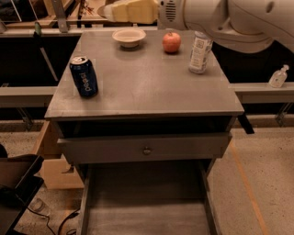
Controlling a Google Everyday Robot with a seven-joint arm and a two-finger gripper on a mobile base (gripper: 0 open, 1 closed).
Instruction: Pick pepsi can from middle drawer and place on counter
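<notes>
a grey cabinet seen from the front and above. the pepsi can (84,76), dark blue with a silver top, stands upright on the counter (147,92) near its left edge, left of the frame's centre. along the counter's far edge, from left to right, are 1 small pale bowl (129,36), 1 round red fruit (171,42) and 1 clear bottle with a white label (200,53), all well apart from the can.

the robot's white arm (239,18) reaches in from the upper right corner. its gripper (110,10), pale yellow, hangs at the top edge of the frame above the bowl, well apart from the can. it cannot be told whether the gripper is open or closed, and nothing is seen in its hold.

below the counter, a grey drawer front with a small round knob (146,148) sits slightly pulled out. beneath it, at the bottom of the frame, the middle drawer (147,220) is pulled open, showing a bare grey floor.
</notes>
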